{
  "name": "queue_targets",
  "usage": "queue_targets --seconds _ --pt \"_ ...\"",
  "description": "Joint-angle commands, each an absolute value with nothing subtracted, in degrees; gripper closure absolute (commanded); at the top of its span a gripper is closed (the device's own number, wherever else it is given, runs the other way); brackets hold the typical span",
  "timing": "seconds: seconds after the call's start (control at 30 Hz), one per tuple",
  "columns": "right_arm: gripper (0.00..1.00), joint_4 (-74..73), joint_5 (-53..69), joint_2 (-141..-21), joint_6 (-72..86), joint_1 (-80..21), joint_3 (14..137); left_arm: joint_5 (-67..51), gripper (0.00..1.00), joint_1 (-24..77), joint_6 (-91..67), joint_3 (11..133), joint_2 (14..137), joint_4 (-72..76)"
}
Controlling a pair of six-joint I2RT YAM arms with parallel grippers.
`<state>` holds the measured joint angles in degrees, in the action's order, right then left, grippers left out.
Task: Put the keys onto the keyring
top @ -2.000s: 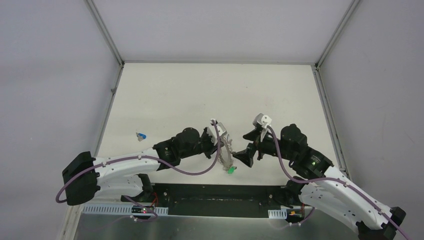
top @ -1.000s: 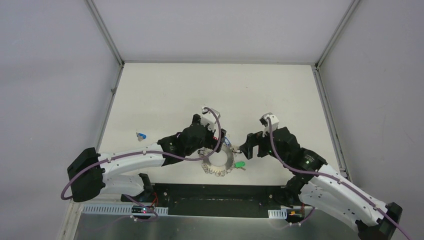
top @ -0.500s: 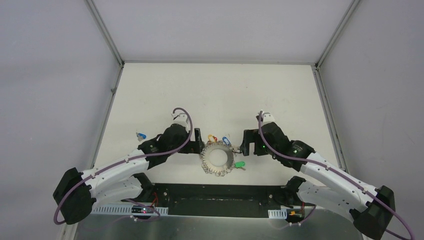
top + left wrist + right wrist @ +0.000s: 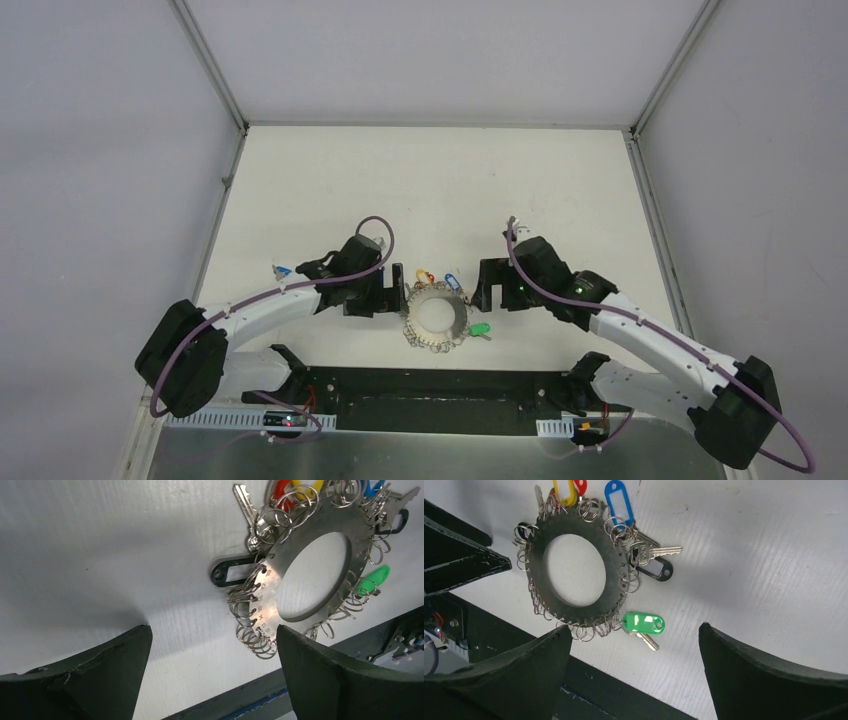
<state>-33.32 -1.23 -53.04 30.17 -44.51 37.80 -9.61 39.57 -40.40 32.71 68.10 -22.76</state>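
The keyring [image 4: 437, 316] lies flat on the white table near its front edge, silvery and edged with small wire loops. Keys hang from it: green tag [image 4: 479, 328] [image 4: 643, 622], blue tag [image 4: 451, 281] [image 4: 618, 502], yellow tag [image 4: 561, 492], black tag [image 4: 232, 572]. One blue-and-white key [image 4: 283, 270] lies alone on the table at the left. My left gripper [image 4: 393, 291] [image 4: 212, 628] stands open just left of the ring, holding nothing. My right gripper [image 4: 487, 285] [image 4: 634, 627] stands open just right of it, also holding nothing.
A black recessed strip [image 4: 420, 385] runs along the table's near edge, close under the ring. Grey walls and metal frame posts [image 4: 212, 70] close in the table on three sides. Purple cables loop over both wrists.
The ring, held upright by the left gripper two seconds ago, now lies flat on the table. The left gripper has let go and drawn back to one side of it.
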Motion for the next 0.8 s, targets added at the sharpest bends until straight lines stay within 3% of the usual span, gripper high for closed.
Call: queue_targets --seconds 0.0,0.37,0.77 --pt "0.00 -31.74 8.68 -59.54 31.41 -43.13 41.80 -13.35 0.01 38.68 -42.36 36.73 70.55 -24.87" --pt "0.08 -22.84 24.01 -79.38 35.02 -42.63 44.94 -17.90 0.09 38.66 -45.31 36.50 69.77 -24.38" --pt "0.14 -16.35 27.97 -90.75 32.54 -42.00 52.87 -19.34 0.17 38.67 -48.53 31.52 63.65 -19.30"
